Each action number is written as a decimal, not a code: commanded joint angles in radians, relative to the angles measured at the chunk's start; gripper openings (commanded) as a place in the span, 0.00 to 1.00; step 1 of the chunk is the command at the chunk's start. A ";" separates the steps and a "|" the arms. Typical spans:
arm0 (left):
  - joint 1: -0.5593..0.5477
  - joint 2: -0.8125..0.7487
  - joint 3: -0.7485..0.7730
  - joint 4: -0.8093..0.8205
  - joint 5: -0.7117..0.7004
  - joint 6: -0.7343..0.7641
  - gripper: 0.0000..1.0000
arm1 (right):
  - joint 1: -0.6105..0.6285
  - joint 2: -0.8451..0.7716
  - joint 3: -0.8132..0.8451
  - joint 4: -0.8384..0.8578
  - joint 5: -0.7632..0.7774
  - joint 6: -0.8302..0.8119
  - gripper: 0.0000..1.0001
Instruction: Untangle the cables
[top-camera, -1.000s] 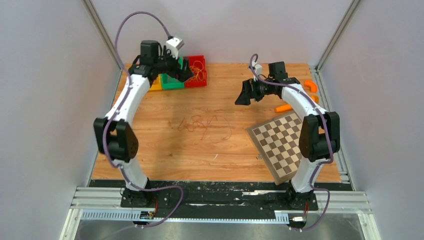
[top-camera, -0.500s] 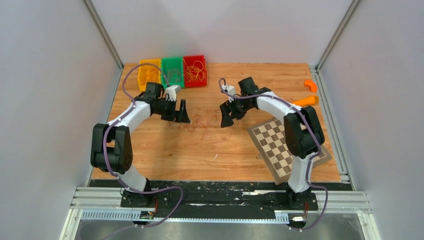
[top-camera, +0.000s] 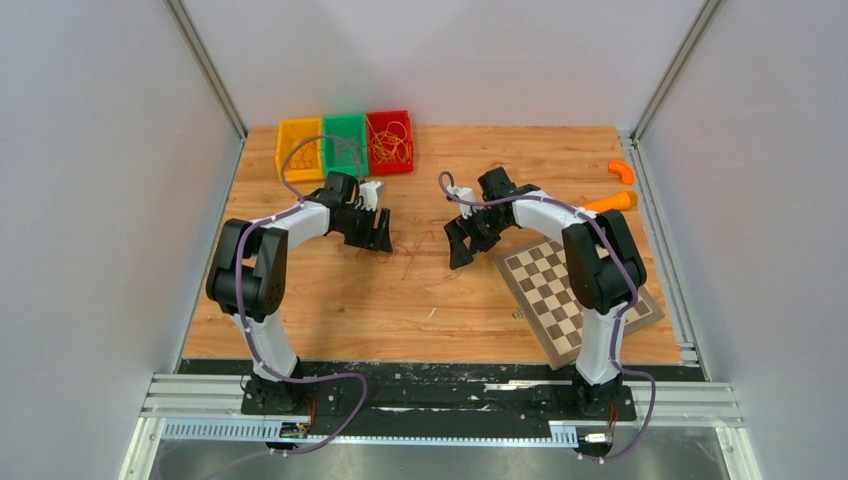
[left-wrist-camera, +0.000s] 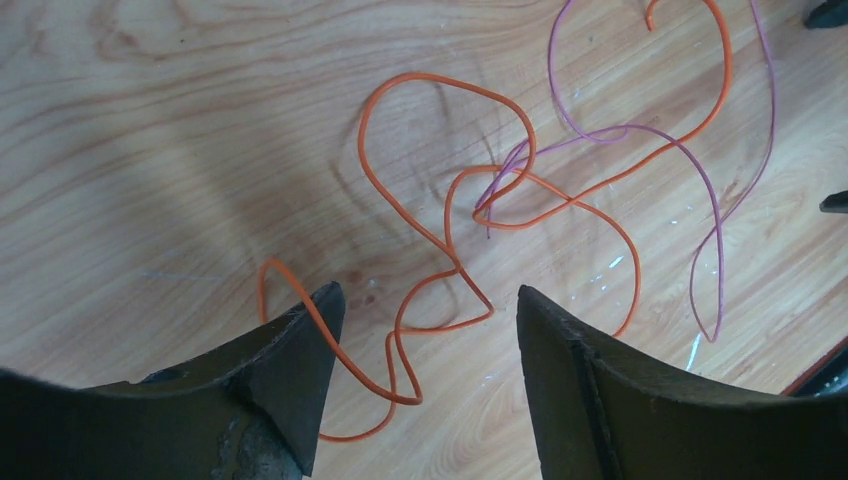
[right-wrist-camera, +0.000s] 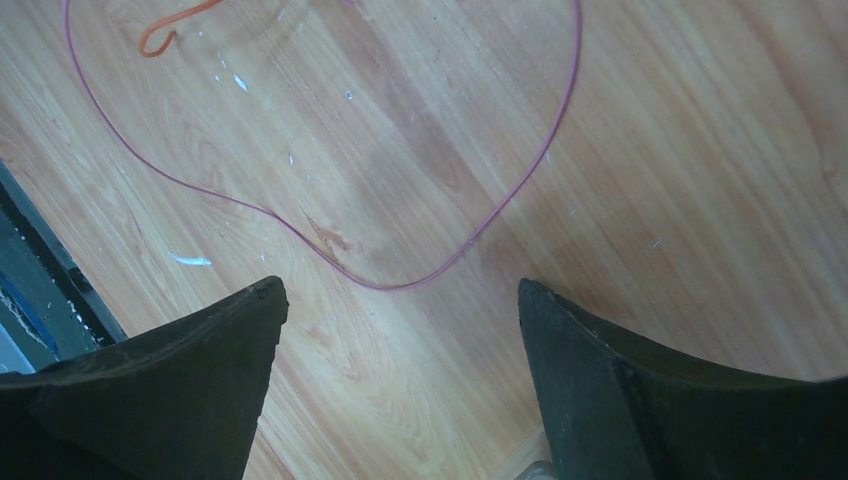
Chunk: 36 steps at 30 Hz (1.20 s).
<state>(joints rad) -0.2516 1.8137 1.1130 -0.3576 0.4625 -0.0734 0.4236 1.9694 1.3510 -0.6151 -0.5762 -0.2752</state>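
Two thin strands matter here: the orange cable squiggles right between and just ahead of the tips of the left gripper, which is spread wide and holding nothing. It crosses the purple cable a bit further ahead, and the bottom of that purple loop sits just ahead of the right gripper, also wide and empty. I'd say the trick is dropping each pincer low to the table, pinching only its own colour clear of the crossing, then pulling apart slowly so the loops slide instead of cinching.
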 joint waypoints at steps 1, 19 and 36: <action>-0.024 0.006 0.047 -0.008 -0.046 0.036 0.68 | -0.010 -0.037 -0.014 -0.001 0.003 -0.024 0.89; -0.129 0.094 0.126 -0.122 -0.321 0.023 0.50 | -0.005 0.045 -0.004 0.017 0.246 0.080 0.66; -0.031 -0.222 0.190 -0.317 -0.269 0.227 0.00 | 0.093 0.085 -0.050 0.021 0.484 0.002 0.56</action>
<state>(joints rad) -0.2901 1.6665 1.2457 -0.6338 0.1482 0.0769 0.5426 1.9766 1.3472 -0.5896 -0.1188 -0.2668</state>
